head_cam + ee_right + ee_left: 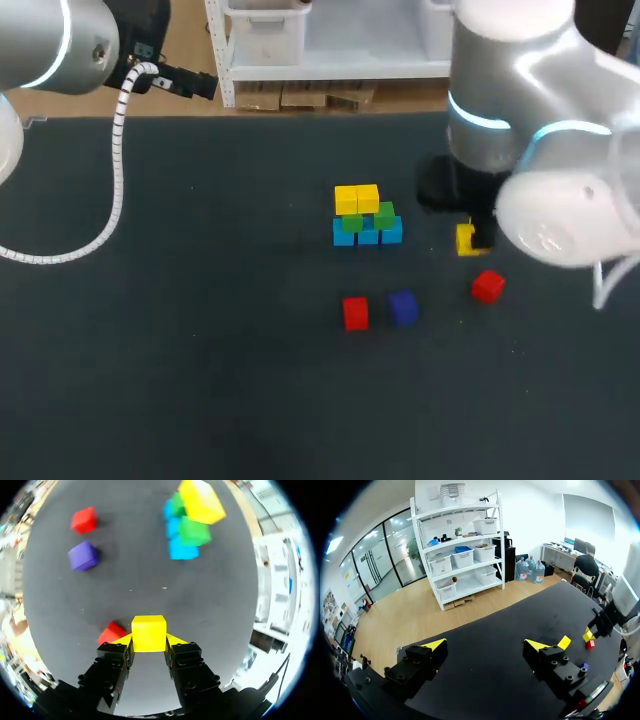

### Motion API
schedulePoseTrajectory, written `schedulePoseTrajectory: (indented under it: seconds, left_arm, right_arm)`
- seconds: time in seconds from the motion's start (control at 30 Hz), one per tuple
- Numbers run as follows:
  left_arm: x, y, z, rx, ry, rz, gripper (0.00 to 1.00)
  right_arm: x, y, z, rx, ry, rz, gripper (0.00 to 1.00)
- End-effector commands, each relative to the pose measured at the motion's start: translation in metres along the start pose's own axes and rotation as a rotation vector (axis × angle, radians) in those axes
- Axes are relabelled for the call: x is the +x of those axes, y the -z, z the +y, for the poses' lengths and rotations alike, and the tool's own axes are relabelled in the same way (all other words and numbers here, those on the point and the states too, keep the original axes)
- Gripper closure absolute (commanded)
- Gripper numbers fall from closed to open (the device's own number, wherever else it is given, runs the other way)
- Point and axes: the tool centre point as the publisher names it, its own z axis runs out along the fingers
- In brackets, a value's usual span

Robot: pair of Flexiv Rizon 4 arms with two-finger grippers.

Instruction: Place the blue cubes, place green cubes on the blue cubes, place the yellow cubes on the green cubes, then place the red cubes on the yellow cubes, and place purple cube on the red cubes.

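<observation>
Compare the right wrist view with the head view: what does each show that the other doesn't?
Right wrist only: the right tool shut on a yellow cube, a finger on each side. Head only: my left arm, far back from the stack, and the two yellow cubes topping it side by side. Both: the held cube, the stack, the purple cube, a red cube beside it, and a second red cube by the held one.

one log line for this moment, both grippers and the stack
right gripper: shut on yellow cube | left gripper: open, empty | stack: blue, green, two yellow on top | red cubes, purple cube: unstacked
</observation>
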Motion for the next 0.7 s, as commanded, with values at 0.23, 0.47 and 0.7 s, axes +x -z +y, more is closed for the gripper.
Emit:
schedulePoseTrajectory:
  seconds: [0.23, 0.47, 0.7]
  left_arm:
    - [0.001, 0.000, 0.000, 0.002, 0.001, -0.003, 0.00]
    - [0.001, 0.000, 0.000, 0.002, 0.001, -0.003, 0.00]
    - [0.001, 0.000, 0.000, 0.002, 0.001, -0.003, 0.00]
  right_arm:
    - [-0.019, 0.025, -0.040, -0.051, -0.047, 0.007, 1.00]
    - [-0.030, 0.039, -0.044, -0.047, -0.023, -0.049, 1.00]
    - [-0.044, 0.041, -0.049, -0.033, -0.004, -0.062, 1.00]
